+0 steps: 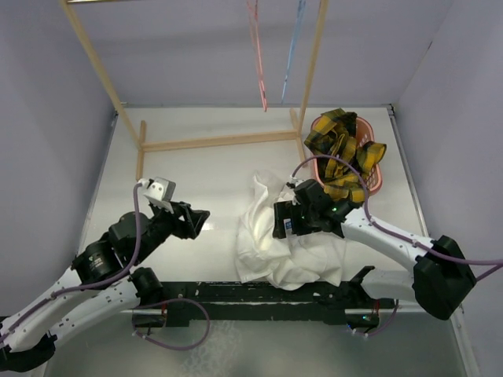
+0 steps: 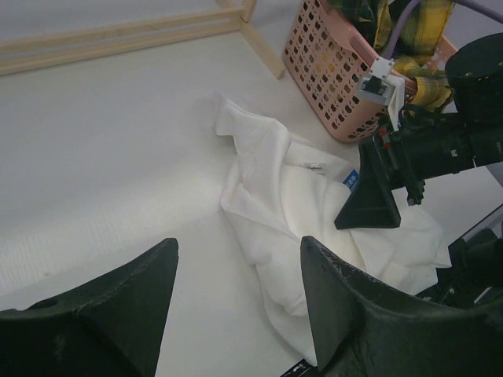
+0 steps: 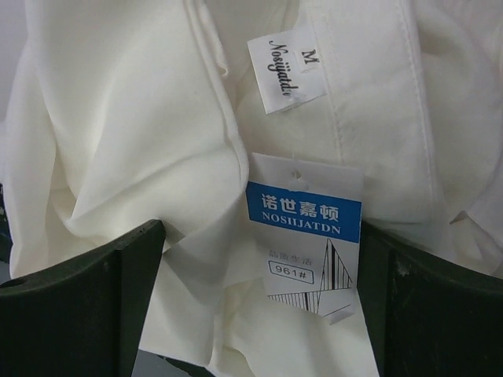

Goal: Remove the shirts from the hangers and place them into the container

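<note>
Two end effectors: both open, both empty.
Right end effector: nearer one; fingers astride the hang tag.
White shirt: directly beneath it, heaped on the desk, seemingly lengthwise across it.
Left end effector: shirt ahead, apart.
Container: behind the right one, holding the plaid shirt.

White table: crumpled white shirt near centre, pink basket far right, wooden rack behind.
</note>
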Controlling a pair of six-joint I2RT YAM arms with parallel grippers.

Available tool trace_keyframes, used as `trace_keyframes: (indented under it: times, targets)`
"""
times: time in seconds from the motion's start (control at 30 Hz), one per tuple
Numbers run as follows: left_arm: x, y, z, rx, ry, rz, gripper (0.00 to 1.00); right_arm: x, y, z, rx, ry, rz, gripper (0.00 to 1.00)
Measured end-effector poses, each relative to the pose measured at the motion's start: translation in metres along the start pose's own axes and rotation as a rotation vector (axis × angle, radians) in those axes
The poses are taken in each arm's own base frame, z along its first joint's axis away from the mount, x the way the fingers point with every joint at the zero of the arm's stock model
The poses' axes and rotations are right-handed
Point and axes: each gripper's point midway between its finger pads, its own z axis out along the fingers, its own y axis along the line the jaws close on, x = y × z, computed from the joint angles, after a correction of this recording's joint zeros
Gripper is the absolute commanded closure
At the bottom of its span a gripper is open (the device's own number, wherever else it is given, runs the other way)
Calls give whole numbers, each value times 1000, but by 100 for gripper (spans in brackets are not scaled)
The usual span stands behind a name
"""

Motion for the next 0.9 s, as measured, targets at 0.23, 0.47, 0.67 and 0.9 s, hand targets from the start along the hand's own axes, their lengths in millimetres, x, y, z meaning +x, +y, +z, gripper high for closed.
trace_keyframes:
  times: [0.23, 0.47, 0.67, 0.9]
  targets:
    - [-17, 1, -13, -9, -15, 11, 33, 9, 14, 28, -15, 43, -35, 0]
    - [-19, 14, -28, -46, -26, 32, 33, 16, 20, 50, -8, 80, -56, 20]
    - [-17, 23, -39, -69, -36, 31, 33, 13, 25, 62, -19, 70, -33, 100]
    - [-14, 29, -45, -83, -34, 33, 33, -4, 29, 44, -9, 14, -5, 100]
